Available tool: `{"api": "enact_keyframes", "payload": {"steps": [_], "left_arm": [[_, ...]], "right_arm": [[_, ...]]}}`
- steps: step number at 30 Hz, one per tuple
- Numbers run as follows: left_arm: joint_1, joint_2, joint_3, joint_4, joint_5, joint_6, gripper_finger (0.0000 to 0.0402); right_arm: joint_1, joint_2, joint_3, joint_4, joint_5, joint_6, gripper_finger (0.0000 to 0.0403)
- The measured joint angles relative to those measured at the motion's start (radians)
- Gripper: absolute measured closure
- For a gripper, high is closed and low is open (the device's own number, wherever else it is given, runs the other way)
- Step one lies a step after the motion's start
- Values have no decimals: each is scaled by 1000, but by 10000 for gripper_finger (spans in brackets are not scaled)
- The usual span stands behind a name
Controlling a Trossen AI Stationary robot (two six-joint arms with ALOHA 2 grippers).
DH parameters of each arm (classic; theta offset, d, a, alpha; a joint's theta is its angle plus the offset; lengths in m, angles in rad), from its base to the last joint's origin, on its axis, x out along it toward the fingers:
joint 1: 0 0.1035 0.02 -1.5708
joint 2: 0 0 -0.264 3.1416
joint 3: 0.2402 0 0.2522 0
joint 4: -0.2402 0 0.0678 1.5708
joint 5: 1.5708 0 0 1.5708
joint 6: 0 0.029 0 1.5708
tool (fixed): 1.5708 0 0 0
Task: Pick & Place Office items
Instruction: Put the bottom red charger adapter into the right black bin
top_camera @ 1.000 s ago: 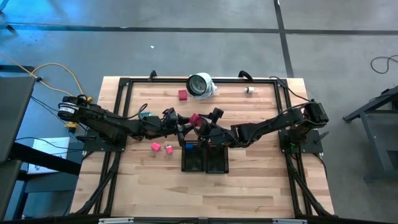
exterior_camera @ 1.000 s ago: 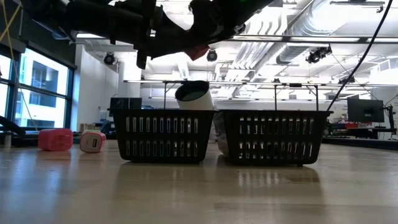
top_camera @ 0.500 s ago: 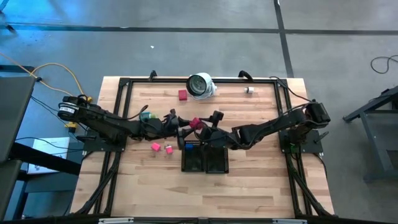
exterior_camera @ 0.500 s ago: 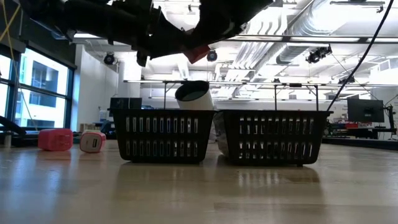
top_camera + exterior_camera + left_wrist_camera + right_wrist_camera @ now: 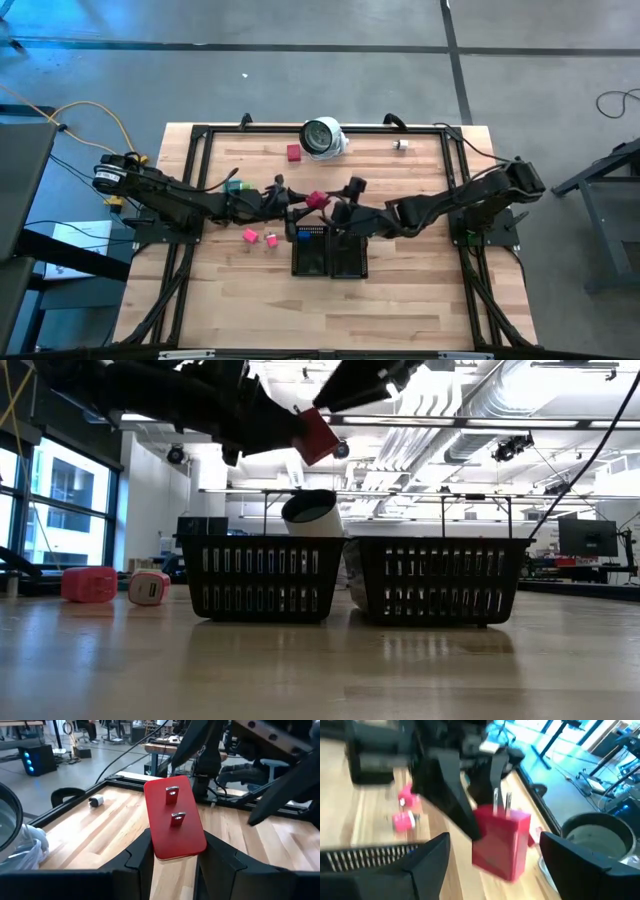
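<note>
Clamping a red block-shaped plug adapter with two metal prongs [image 5: 175,818], left gripper [image 5: 172,862] held above the table, just behind the left black mesh tray [image 5: 310,252]; fingers [image 5: 141,856] pressed against both sides of the adapter, prongs facing back toward the wrist. Seen in the low view as a red piece [image 5: 317,435] raised well above the tray rims. Seen in the high view as a red spot [image 5: 317,200] between the two arms near table centre.

Right gripper [image 5: 340,213] positioned just beside the held adapter, over the far edge of the right black mesh tray [image 5: 349,254]; fingers [image 5: 427,855] spread wide, clear of the adapter [image 5: 501,841], nothing between them.

Trays set side by side, touching, near the front centre of the light wooden table [image 5: 420,290]. Blue piece [image 5: 304,236] lying inside the left tray. Two pink pieces [image 5: 259,237] resting on the wood just left of the trays, near each other. Second red piece [image 5: 293,152] located beside the round white-and-grey object [image 5: 323,137] at the far edge. Small white piece [image 5: 400,145] placed apart, toward the far right. Green piece [image 5: 236,185] partly hidden by the left arm.
</note>
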Motion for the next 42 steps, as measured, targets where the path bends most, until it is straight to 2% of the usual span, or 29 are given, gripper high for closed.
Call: {"api": "enact_keyframes", "payload": {"steps": [7, 12, 17, 27, 32, 38, 42], "left_arm": [[-1, -6, -1, -90, 91, 22, 281], [-12, -48, -3, -187, 163, 83, 281], [-17, -119, 1, -300, 249, 108, 281], [-19, -145, 146, -640, 270, 108, 281], [-19, -145, 161, -655, 290, 120, 281], [-19, -144, 161, -646, 290, 121, 281], [-19, -144, 161, -624, 289, 120, 281]], "right_arm": [[-21, -15, -1, -164, -18, 76, 108], [-40, -78, -1, -197, -188, 128, 108], [-46, -84, -1, -159, -375, 149, 108], [-87, -64, -146, 178, -497, 109, 108], [-95, -63, -226, 366, -545, 115, 108], [-96, -63, -339, 609, -541, 120, 108], [-111, -44, -366, 700, -537, 133, 108]]}}
